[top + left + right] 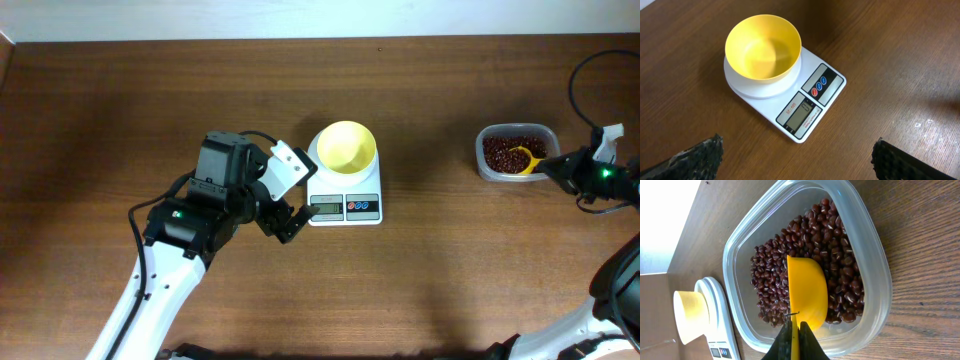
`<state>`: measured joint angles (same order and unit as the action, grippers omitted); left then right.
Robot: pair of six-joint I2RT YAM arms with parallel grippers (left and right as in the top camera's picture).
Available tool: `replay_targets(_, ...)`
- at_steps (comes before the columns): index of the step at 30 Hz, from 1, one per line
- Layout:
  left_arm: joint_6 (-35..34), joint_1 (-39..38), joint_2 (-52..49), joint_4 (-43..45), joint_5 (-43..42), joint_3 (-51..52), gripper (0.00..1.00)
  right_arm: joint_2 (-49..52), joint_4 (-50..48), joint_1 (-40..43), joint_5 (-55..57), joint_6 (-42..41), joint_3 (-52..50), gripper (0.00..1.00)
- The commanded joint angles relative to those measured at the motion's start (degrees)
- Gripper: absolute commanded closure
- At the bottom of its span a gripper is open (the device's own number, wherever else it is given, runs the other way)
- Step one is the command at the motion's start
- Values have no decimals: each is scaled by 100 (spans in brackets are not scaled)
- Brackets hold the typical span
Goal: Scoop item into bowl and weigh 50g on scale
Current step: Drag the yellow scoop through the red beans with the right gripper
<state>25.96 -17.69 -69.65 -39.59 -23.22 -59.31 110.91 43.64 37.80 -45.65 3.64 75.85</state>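
Observation:
The pale yellow bowl (346, 147) stands empty on the white scale (345, 206), mid-table; both also fill the left wrist view as the bowl (763, 47) and the scale (810, 107). My left gripper (283, 192) hovers wide open just left of the scale's front, holding nothing. Dark red-brown beans (840, 250) lie in a clear tub (867, 260) at the right. My right gripper (796, 339) is shut on the thin handle of a yellow scoop (807, 292), whose cup rests down in the beans. From overhead the right gripper (556, 166) sits at the tub's (490, 137) right side.
A black cable (578, 75) loops above the right arm at the table's right edge. The table's far edge meets a pale wall (300, 20) along the top. Bare brown wood lies between the scale and the tub.

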Motion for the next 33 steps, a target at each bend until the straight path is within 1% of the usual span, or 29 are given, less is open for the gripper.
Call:
replay_targets(1, 72, 24, 57, 11, -101, 37, 1, 98, 92, 133, 275, 42, -63, 96)
replay_targets(12, 72, 24, 57, 9, -101, 37, 1, 98, -13, 136, 225, 55, -61, 96)
replay_targets(22, 72, 24, 57, 11, -101, 37, 1, 79, -92, 396, -870, 37, 61, 96)
replay_targets(33, 72, 24, 57, 9, -101, 37, 1, 79, -94, 396, -1436, 37, 90, 96)
